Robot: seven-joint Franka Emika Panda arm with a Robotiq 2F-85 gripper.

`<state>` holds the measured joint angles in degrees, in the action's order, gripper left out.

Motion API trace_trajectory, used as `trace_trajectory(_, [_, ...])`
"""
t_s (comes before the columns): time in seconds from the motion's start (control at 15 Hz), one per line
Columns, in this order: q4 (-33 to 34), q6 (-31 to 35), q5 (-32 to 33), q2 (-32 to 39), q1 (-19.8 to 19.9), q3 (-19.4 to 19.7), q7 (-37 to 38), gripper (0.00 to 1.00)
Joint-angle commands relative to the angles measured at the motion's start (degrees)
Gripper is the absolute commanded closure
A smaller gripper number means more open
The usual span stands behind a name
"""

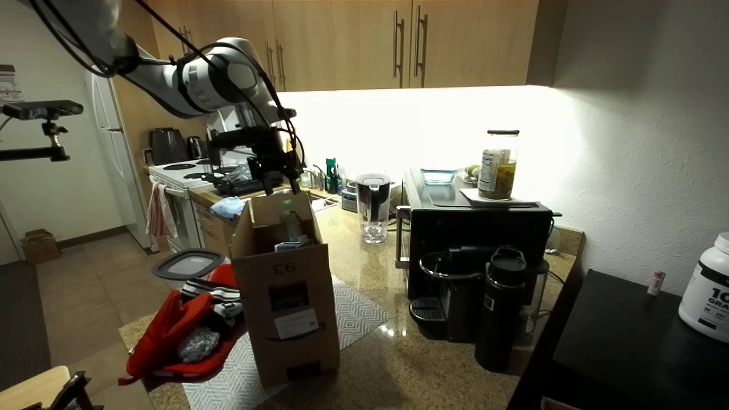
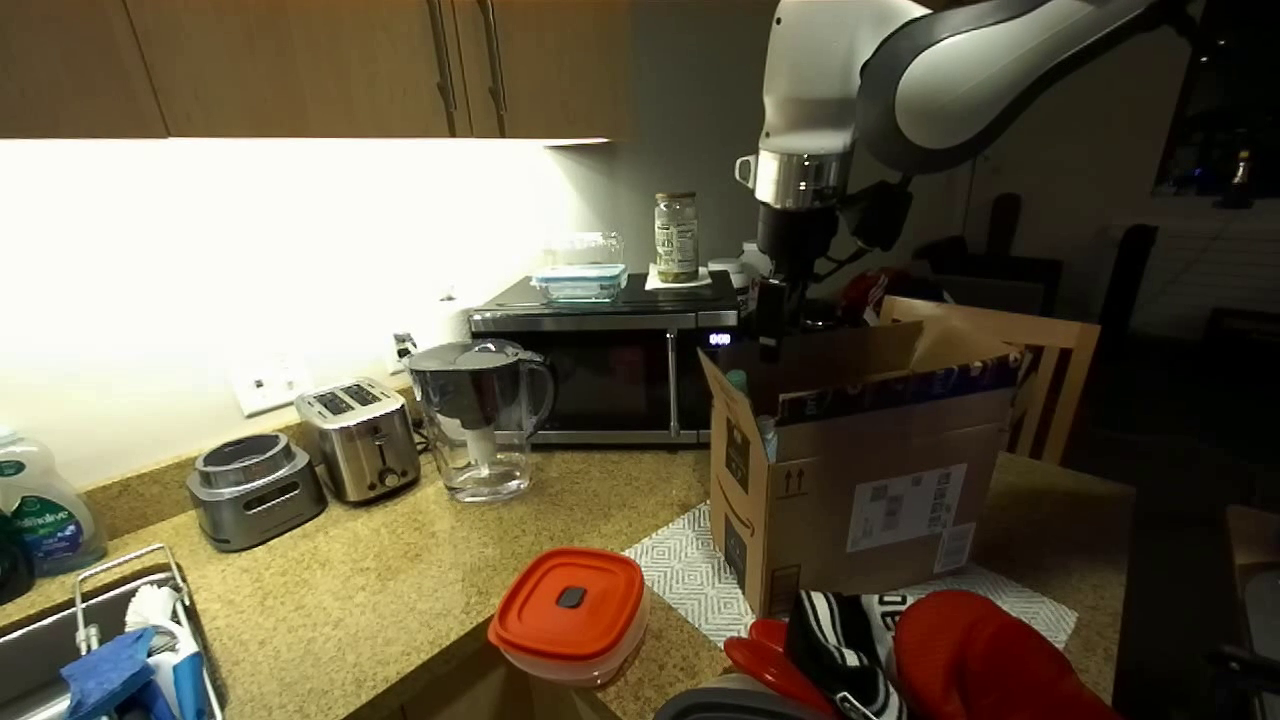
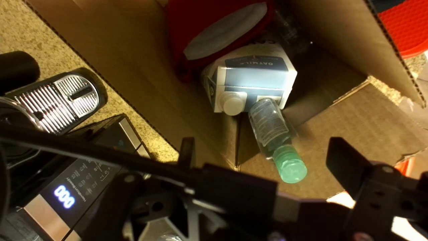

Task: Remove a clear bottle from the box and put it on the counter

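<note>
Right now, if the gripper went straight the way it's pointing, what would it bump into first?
Probably the bottle in the box: in the wrist view it shows between the jaws of the open gripper. How far down it is, I can't tell; they might pass around it.

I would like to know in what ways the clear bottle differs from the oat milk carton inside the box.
The bottle is clear, whereas the carton is opaque, white and blue. The bottle has a green cap; the carton has a white cap. The bottle is slim and rounded, while the carton is broader and box-shaped. Both are capped and inside the cardboard box.
</note>
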<state>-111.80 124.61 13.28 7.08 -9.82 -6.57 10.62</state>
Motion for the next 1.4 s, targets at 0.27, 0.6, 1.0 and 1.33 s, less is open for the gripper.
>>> trace_trajectory(0.27, [2.82,-0.82,-1.68,3.78,0.58,-0.48,-6.65,0.00])
trace_trajectory(0.6, [7.44,-3.15,-3.32,8.37,1.54,-1.10,-21.26,0.00])
trace_trajectory(1.0, [13.69,-10.15,-3.95,12.63,3.08,-1.94,-39.05,0.00])
trace_trajectory(1.33, [13.93,-10.66,-2.07,12.84,2.66,-2.10,-42.25,0.00])
